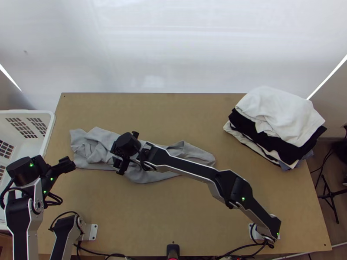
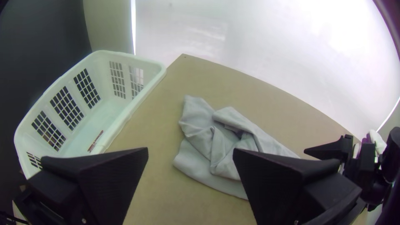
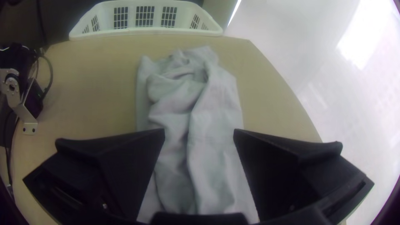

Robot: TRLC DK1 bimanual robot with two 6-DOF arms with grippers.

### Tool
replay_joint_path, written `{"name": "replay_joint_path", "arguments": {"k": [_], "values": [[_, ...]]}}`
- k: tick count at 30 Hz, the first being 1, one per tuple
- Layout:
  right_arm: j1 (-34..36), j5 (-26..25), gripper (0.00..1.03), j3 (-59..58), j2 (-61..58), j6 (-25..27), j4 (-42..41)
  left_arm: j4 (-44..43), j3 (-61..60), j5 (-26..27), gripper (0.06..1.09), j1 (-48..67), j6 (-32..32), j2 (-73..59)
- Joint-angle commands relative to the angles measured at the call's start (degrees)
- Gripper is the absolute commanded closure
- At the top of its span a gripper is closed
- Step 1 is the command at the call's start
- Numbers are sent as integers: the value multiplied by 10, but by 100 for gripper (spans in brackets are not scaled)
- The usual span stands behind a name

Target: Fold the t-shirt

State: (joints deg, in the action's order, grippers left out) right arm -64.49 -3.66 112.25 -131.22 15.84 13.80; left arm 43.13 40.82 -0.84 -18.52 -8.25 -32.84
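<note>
T-shirt (image 1: 195,155), grey, bunched lengthwise across the left and centre of the desk (image 1: 173,216), top view. Right pincer (image 1: 126,151), above the cloth: released, fingers parted. Left pincer (image 1: 48,173), near the cloth's left end: likewise parted. White basket (image 1: 50,125): left edge.

From here the t-shirt (image 1: 195,152) looks a plain, soft grey on the tan table (image 1: 195,221). Over in the pile, I see a white cloth (image 1: 282,112), a black cloth (image 1: 271,142) and a sliver of dusty blue cloth (image 1: 307,156). The basket (image 1: 50,130) is white, patterned with little grids. Both the left gripper (image 1: 65,165) and the right gripper (image 1: 125,149) are black.
</note>
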Motion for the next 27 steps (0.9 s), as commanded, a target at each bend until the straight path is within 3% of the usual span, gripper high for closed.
{"name": "replay_joint_path", "arguments": {"k": [1, 3, 27], "values": [[-1, 0, 34, 17, -34, -10, -3, -5, -2, 0, 10, -6, 3, -3], [1, 0, 42, 22, -41, -10, -4, -6, -2, 0, 10, -6, 3, -6], [9, 0, 42, 74, -97, -11, -17, -15, 2, 0, 10, -30, 38, -13]]}}
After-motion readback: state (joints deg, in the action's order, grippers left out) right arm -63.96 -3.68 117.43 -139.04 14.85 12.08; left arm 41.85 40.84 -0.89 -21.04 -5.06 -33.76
